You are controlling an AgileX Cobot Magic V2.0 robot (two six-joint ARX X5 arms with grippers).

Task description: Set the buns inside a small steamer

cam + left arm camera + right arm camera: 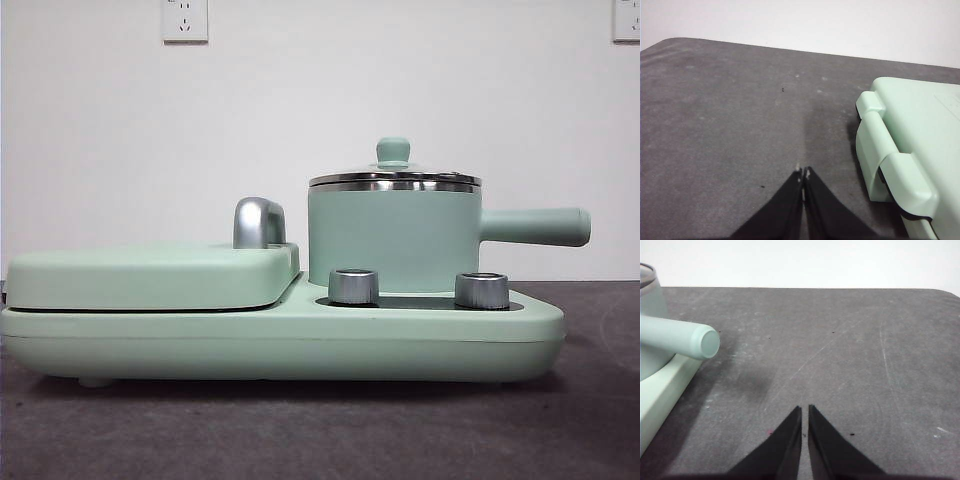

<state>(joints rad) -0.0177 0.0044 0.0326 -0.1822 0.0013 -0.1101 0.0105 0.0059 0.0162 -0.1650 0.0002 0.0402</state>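
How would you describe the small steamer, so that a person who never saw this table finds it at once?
Look for the wide mint-green cooking base on the grey table. The small steamer stands on its right half, behind two steel knobs. Unlike the flat griddle cover beside it, it is a tall round pot with a lid and a long straight handle.

Matt mint-green pot (395,240), smooth, with a shiny steel rim (394,182). Two polished metal knobs (353,286) gleam below. Glossy chrome handle (258,222) there, and the table (300,430) looks like rough grey felt.
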